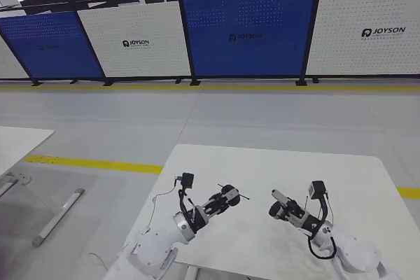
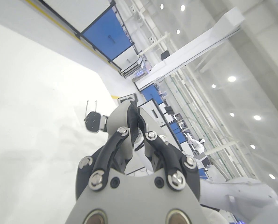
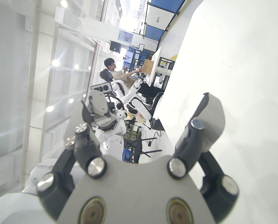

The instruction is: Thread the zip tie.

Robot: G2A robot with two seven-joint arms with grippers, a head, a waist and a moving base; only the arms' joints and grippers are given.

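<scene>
A thin black zip tie point(image 1: 243, 197) is pinched in my left gripper point(image 1: 229, 196), and both of its ends stick out past the fingers above the white table point(image 1: 301, 164). In the left wrist view the left gripper point(image 2: 137, 115) is shut on the zip tie point(image 2: 138, 117), which shows edge-on as a dark strip between the pads. My right gripper point(image 1: 275, 204) hangs a short way to the right of it, facing it. In the right wrist view the right gripper point(image 3: 146, 103) is open wide, with nothing between its fingers point(image 3: 209, 108). The left arm's end point(image 3: 99, 111) lies beyond it.
The table's left edge point(image 1: 157, 185) runs close to the left arm, and bare tabletop point(image 1: 322, 168) lies beyond both grippers. A second white table point(image 1: 7, 143) stands off to the left across the floor. Blue and white panels point(image 1: 245, 35) line the back.
</scene>
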